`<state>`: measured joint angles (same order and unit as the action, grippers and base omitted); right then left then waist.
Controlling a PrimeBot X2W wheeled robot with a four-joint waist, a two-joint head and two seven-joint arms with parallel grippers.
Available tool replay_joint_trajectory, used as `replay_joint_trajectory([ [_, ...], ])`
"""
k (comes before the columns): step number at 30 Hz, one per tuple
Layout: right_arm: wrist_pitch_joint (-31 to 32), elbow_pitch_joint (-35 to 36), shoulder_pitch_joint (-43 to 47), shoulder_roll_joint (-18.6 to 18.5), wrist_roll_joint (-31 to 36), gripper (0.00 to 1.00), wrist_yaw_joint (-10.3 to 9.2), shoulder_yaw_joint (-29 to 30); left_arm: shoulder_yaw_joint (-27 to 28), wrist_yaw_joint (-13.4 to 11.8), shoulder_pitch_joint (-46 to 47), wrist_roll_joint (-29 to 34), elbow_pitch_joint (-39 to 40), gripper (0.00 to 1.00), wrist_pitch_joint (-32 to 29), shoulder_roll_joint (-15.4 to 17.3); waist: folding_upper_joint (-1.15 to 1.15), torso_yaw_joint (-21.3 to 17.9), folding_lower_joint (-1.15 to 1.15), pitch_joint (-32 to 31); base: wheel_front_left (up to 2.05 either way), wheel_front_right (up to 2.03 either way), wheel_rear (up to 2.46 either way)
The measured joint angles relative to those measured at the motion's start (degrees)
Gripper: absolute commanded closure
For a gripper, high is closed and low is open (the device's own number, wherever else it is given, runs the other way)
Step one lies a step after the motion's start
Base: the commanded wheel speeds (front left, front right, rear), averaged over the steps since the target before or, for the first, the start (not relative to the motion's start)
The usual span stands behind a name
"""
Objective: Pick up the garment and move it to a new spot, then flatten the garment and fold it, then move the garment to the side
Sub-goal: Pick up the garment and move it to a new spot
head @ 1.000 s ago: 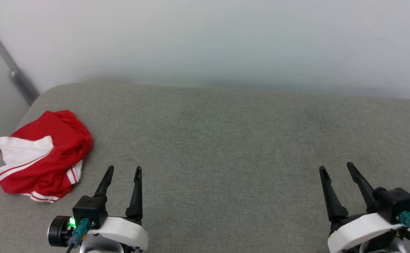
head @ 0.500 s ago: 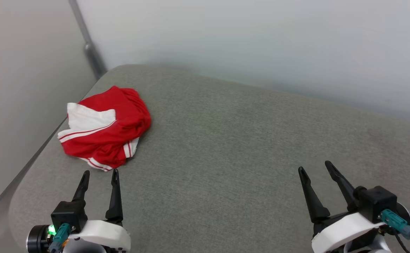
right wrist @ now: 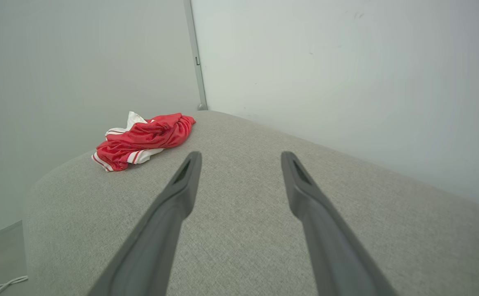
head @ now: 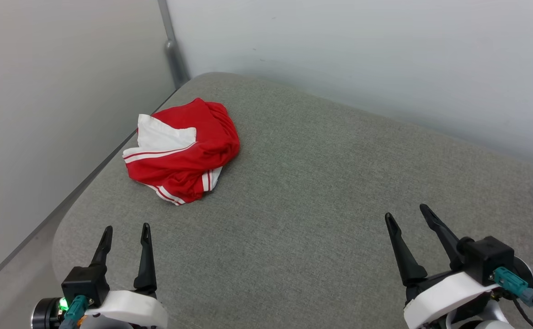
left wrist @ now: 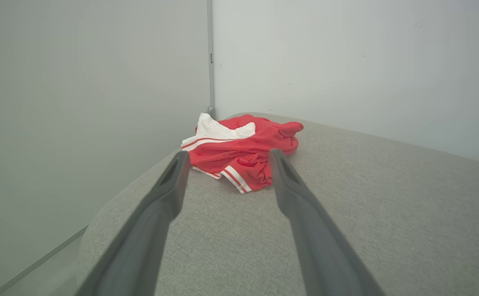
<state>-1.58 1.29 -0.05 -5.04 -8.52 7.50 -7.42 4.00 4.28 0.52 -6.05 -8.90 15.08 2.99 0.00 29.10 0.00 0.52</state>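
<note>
Head view is showing the bright red, soft athletic garment with white panels and thin striped trim lying in a crumpled heap at the far left corner of the grey woven fabric cushion, close to that cushion's left edge. The dark, two-fingered left gripper is hovering over the cushion's near left part, its jaws standing apart and holding nothing. The matching right gripper is hanging over the cushion's near right part, also spread and empty. Neither is touching the cloth. Judging by this, the pick-up is only beginning. The next move is calling for the left arm to reach forward along the cushion's left side, come down onto the heap's raised red folds and close on a good bunch, without nudging the cloth off the cushion's edge.
</note>
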Motion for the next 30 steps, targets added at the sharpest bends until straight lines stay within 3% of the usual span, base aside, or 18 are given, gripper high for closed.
replay_joint_trajectory([
  [7,1.2,1.2,-1.1,-0.7,-0.1,0.0,0.0,-0.6,1.1,-1.2,1.7,-0.5,0.1,0.0,0.0,0.0,0.0,-1.0,0.0,1.0,0.0,0.0,0.0],
  [13,2.7,4.2,-2.8,-1.8,-0.3,0.0,0.0,-0.6,2.1,-1.2,9.3,-1.8,-3.2,0.0,0.0,0.2,0.0,-3.3,0.0,3.7,0.0,0.0,0.0],
  [14,3.2,5.4,-3.8,-2.6,-0.2,0.0,0.0,-0.3,2.4,-0.8,15.2,-2.2,-6.2,0.0,-0.7,2.1,0.0,-5.0,0.0,5.6,0.0,0.0,0.0],
  [22,4.0,9.3,-7.8,-4.6,-0.2,0.0,0.0,0.7,3.6,1.8,30.7,-4.4,-10.2,0.0,-8.9,11.7,0.0,-10.5,0.01,12.0,0.0,0.0,0.0],
  [30,3.8,12.5,-10.8,-5.5,-1.5,0.0,0.0,2.5,2.2,3.1,38.7,-12.2,-17.8,0.0,-29.3,21.5,0.0,-15.7,0.01,19.4,0.0,0.0,0.0],
])
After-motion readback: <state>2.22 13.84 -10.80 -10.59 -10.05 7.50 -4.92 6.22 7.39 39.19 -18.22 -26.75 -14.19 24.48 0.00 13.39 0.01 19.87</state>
